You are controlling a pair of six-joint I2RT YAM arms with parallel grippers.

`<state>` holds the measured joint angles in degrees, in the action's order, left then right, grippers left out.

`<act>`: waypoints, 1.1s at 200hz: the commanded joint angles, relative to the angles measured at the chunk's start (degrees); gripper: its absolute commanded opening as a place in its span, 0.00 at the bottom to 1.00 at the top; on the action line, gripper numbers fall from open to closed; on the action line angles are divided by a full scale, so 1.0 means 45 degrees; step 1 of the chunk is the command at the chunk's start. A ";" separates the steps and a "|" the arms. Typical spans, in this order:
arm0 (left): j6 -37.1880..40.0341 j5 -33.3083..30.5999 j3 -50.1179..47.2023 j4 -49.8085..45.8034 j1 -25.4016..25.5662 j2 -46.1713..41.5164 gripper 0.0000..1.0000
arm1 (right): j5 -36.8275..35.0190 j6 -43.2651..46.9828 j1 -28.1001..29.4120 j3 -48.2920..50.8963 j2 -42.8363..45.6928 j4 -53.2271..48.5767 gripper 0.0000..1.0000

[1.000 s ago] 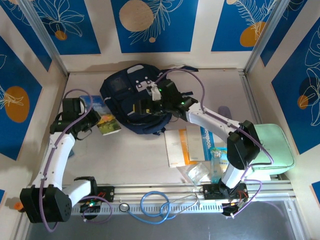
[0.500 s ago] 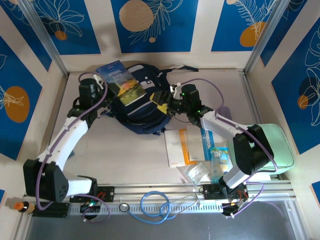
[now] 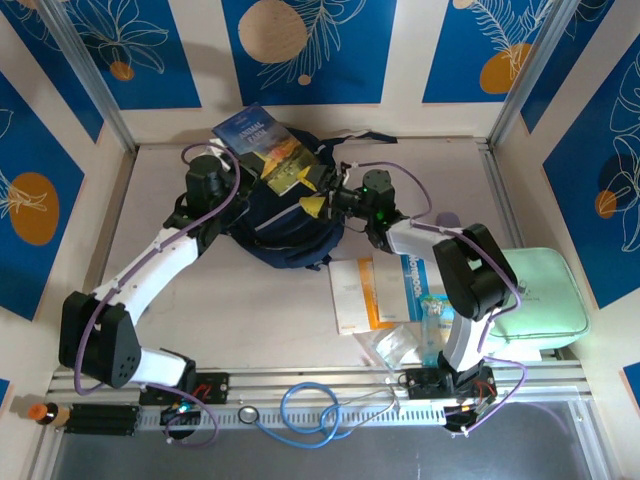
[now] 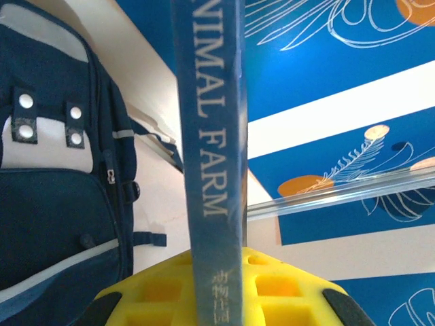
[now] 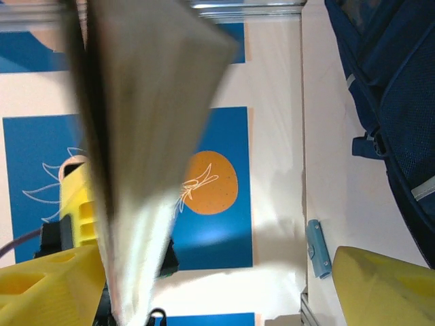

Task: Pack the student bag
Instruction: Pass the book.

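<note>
- The student bag (image 3: 288, 232) lies flat on the surface (image 3: 240, 310), out toward 11 o'clock from the middle in the top view. Its grey-white patch end points to 12 o'clock.
- The left gripper (image 3: 228, 168) is up over the bag's 10 o'clock edge. Its yellow fingers (image 4: 285, 299) are pinching a blue book (image 3: 268, 150) by the spine end. The left wrist view reads "ANIMAL FARM" running straight up from between the pads.
- From above, the book sits tilted over the bag's 12 o'clock end, cover facing up at the camera. Can't tell if its lower corner actually touches the fabric.
- The right gripper (image 3: 315, 193) is at the bag's 3 o'clock side, pointing toward the book. Its fingers (image 5: 387, 285) are spread wide. The right wrist view has the book as an edge-on blur close to one finger, with a big gap to the other, so nothing is clamped there.
- Some booklets (image 3: 375, 290) lie flat at about 4 o'clock from the bag.
- A mint green case (image 3: 545, 300) sits further out at 4 o'clock, by the edge of the surface.
- A blue cable (image 3: 310, 410) is looped on the near rail at 6 o'clock.
</note>
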<state>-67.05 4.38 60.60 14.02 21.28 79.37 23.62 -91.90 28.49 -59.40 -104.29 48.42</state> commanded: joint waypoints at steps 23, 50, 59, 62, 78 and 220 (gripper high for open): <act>-0.0576 -0.0146 0.0596 0.1555 0.0192 -0.0046 0.00 | -0.0209 -0.0290 0.0287 -0.1141 -0.0191 0.0745 0.84; -0.0784 0.0057 0.0615 0.1935 0.0267 0.0226 0.00 | -0.0584 -0.0589 0.0363 -0.1416 -0.0455 0.0489 0.74; -0.0847 0.0062 0.0635 0.1906 0.0291 0.0251 0.00 | -0.0662 -0.0614 0.0368 -0.1523 -0.0476 0.0279 0.72; -0.0856 0.0061 0.0635 0.1904 0.0291 0.0269 0.00 | -0.0664 -0.0596 0.0368 -0.1568 -0.0491 0.0250 0.71; -0.0843 0.0081 0.0664 0.1837 0.0297 0.0291 0.00 | -0.0658 -0.0490 0.0368 -0.1702 -0.0477 0.0029 0.66; -0.0327 0.1194 -0.0268 -0.0440 -0.0371 0.0489 0.40 | -0.1552 0.1651 -0.0060 -0.0979 0.0201 -0.0275 0.00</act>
<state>-73.08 5.87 59.24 13.21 20.53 81.19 19.27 -91.33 29.63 -65.08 -106.39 49.52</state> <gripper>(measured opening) 0.308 0.053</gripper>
